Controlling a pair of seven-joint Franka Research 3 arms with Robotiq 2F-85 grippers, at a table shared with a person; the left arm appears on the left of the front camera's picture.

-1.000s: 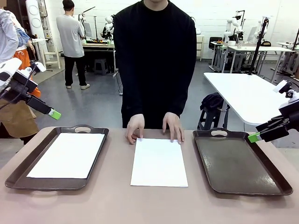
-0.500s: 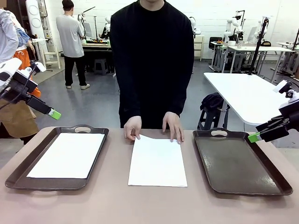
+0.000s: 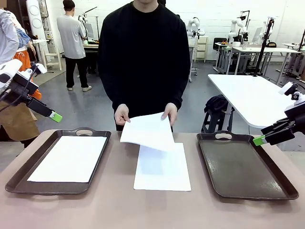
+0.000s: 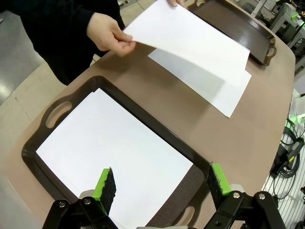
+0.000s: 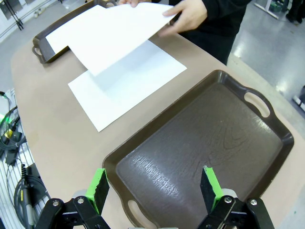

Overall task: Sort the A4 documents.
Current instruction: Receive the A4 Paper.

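Two grippers, both idle. The left gripper (image 4: 162,181) has its black fingers and green pads spread fully wide with nothing between them, and hangs above the near end of the left tray (image 4: 152,124), a dark brown, rectangular, handled plastic tray on the robot's left. The right gripper (image 5: 155,187) is equally wide and empty, poised over the near end of the right tray (image 5: 205,138), a matching dark brown handled tray on the robot's right. Contents of the left tray: the filed sheet (image 4: 109,143), thin plain white A4 paper, lying flat and square inside the rim; whether more lie under it cannot be told. Contents of the right tray: no paper, bare textured bottom. Between the trays, on the tan tabletop (image 3: 152,210): the middle sheet (image 3: 162,171), white A4 paper lying flat, possibly a small stack. Above it is the lifted sheet (image 3: 147,131), white A4 paper, its far edge pinched in the person's hands (image 3: 122,114), its near edge drooping and clear of the paper below. Status, as a judgement: sorting is partly done, with paper placed on one side only. The raised sheet has no destination yet, the middle paper awaits handling, and neither gripper touches any document.
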